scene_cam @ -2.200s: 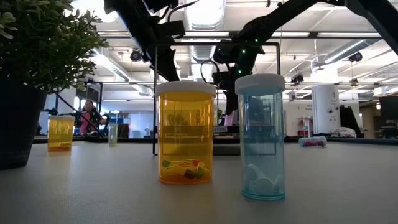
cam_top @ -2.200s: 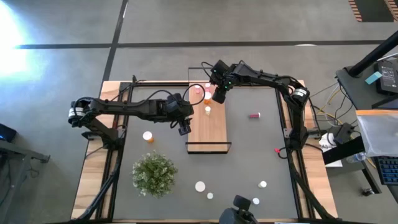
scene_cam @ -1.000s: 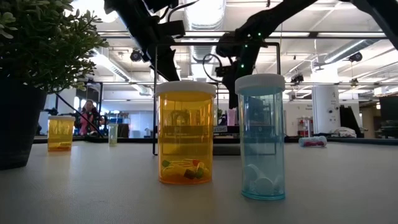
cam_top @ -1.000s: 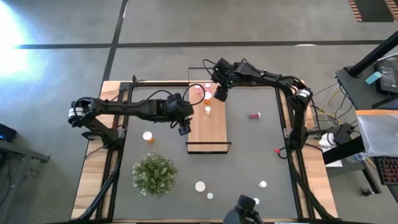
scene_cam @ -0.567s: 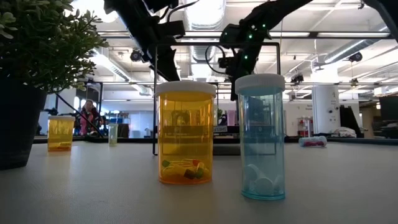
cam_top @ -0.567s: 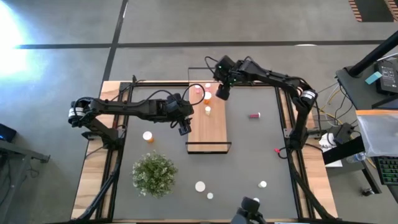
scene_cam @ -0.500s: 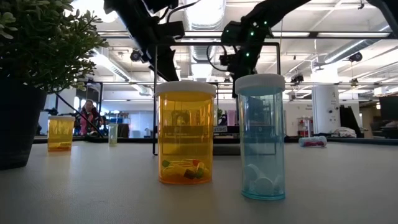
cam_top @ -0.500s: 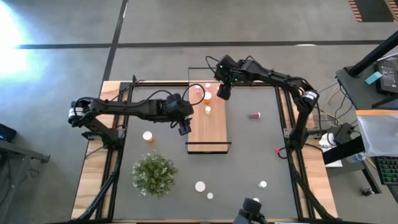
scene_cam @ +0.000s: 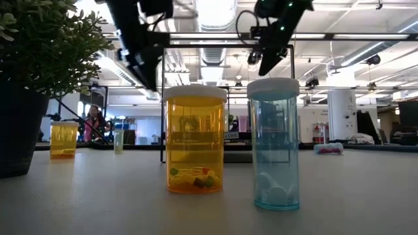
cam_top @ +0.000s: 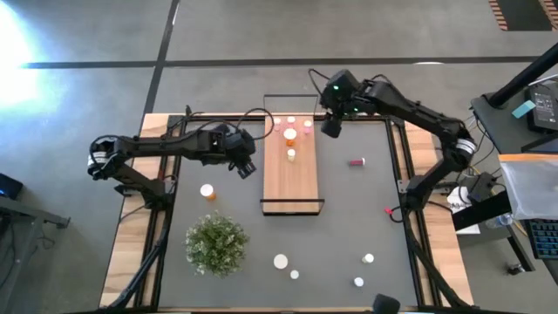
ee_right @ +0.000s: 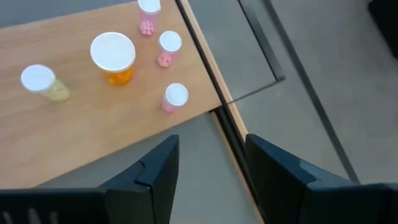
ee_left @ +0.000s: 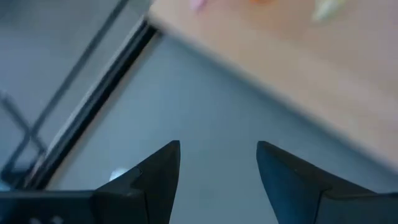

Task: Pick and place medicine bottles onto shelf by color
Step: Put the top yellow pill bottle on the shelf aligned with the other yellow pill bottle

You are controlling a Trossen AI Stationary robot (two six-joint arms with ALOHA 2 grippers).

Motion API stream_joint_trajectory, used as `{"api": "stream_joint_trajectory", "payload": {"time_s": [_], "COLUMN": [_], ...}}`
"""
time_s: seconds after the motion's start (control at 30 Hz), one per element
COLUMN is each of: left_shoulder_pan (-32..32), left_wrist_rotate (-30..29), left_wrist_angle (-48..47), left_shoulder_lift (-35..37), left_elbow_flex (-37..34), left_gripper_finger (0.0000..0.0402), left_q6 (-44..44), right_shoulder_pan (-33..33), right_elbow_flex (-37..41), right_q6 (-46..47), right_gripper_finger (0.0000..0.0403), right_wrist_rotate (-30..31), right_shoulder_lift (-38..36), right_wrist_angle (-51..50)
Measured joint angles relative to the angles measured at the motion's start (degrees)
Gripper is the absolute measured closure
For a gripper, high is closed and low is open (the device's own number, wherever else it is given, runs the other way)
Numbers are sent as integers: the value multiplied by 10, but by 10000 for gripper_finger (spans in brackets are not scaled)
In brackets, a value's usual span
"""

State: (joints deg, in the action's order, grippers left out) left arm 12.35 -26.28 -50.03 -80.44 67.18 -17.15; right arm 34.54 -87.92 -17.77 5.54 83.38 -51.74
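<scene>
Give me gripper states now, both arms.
Left gripper: open, empty, over the mat beside the shelf.
Right gripper: open, empty, off the shelf's far corner.

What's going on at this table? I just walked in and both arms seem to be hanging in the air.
A two-armed robot is sorting medicine bottles onto the wooden shelf. Three pink bottles, an orange one and a pale one already stand at its far end. The right gripper hovers open and empty beside that end; the left gripper hovers open off the shelf's other side. More bottles, like an orange one, wait on the mat.
</scene>
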Motion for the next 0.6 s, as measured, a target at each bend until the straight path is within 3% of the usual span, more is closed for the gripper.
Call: {"api": "stream_joint_trajectory", "payload": {"time_s": [0.17,0.4,0.6], "left_shoulder_pan": [45,121,192], "left_wrist_rotate": [0,1,0], "left_wrist_angle": [-65,-62,-55], "left_shoulder_lift": [6,9,9], "left_elbow_flex": [-22,-58,-62], "left_gripper_finger": [204,204,204], "left_q6": [-49,-51,-72], "right_shoulder_pan": [0,0,0], "right_elbow_flex": [65,171,207], "right_q6": [-3,-51,-68], "right_gripper_finger": [229,232,232], "right_wrist_rotate": [0,0,0], "right_shoulder_lift": [-61,-120,-130], "right_wrist_angle": [29,161,189]}}
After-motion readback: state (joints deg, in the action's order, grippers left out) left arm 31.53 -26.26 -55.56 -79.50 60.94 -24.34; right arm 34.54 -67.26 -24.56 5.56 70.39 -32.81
